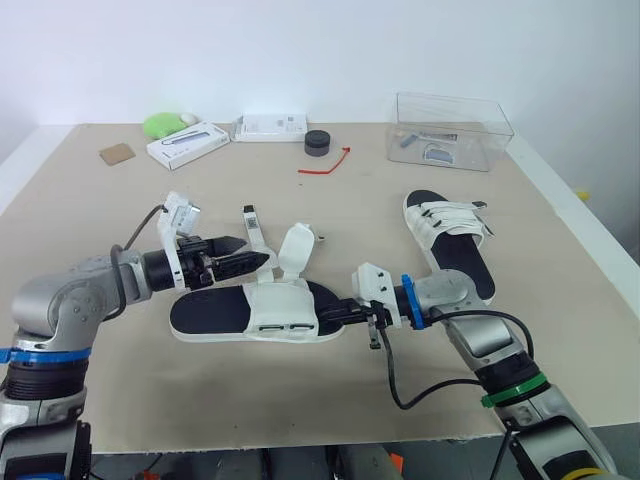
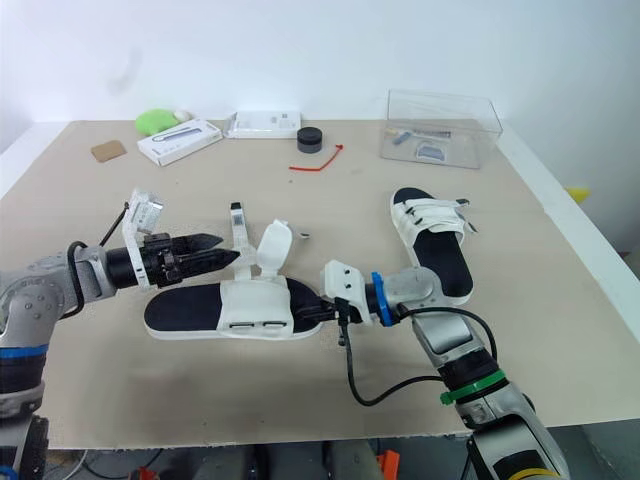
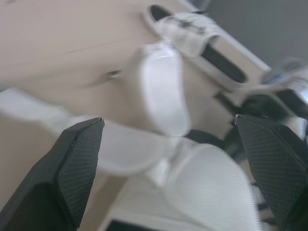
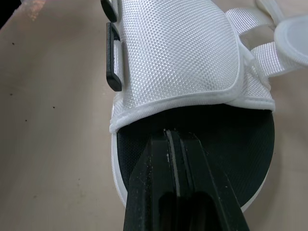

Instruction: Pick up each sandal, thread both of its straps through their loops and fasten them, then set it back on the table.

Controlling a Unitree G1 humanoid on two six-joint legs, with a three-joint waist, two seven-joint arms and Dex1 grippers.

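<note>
Table [image 1: 120, 390] carries the unfastened sandal [image 1: 215, 312], flat between both grippers. Right gripper [image 4: 169, 137], jaws pressed together, rests on its insole; left gripper [image 1: 250, 258], jaws spread, straddles the loose strap [image 3: 159, 96]. Likely threading step: next, close on that strap.

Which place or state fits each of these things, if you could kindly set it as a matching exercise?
1. near sandal
2. far sandal
3. clear plastic box
4. right hand

a. back right corner
b. straps lying flat across it
c. shut, tips on a black insole
d. one strap flap standing up

Pairs: 1-d, 2-b, 3-a, 4-c.
</note>
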